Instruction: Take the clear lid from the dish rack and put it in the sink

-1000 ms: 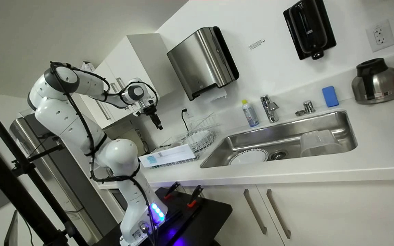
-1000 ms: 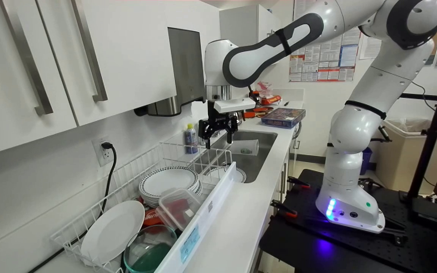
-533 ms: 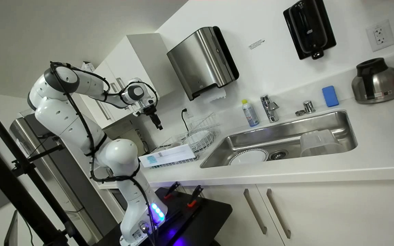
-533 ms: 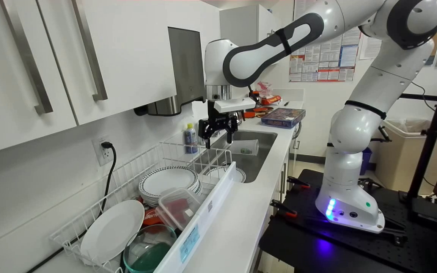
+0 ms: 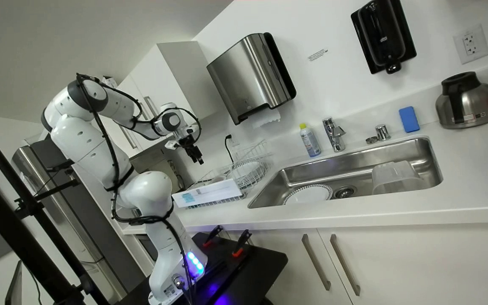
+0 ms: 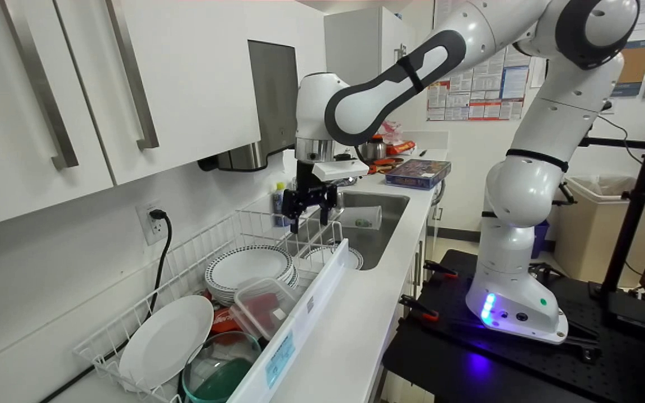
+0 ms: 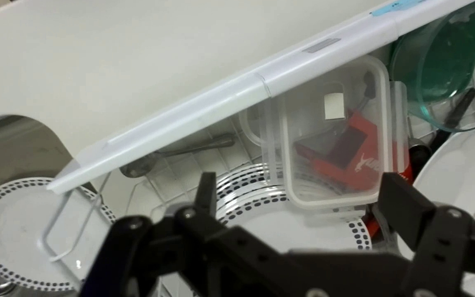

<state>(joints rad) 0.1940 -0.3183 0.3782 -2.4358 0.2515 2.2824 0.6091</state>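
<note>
Judge task early, at approach stage. Find clear lid [image 7: 336, 136] in dish rack [image 7: 204, 110], overlapping edge of stacked plates [image 7: 299, 235] in wrist view. See pincer [image 6: 309, 226] above dish rack, apart from lid, spread wide with nothing held. Note plate [image 5: 309, 194] and clear tub [image 5: 396, 176] in sink [image 5: 354, 160], without lid visible there. Count no transfer step as done. Judge as left: descend, grip lid, lift free, carry across, release in sink.

Arm [image 6: 549, 129] white — dark bands [image 6: 566, 33] | black cable [image 5: 117, 169] | black claw [image 7: 299, 181] — screw heads [image 7: 189, 213] | base lights [image 6: 489, 309] blue
</note>
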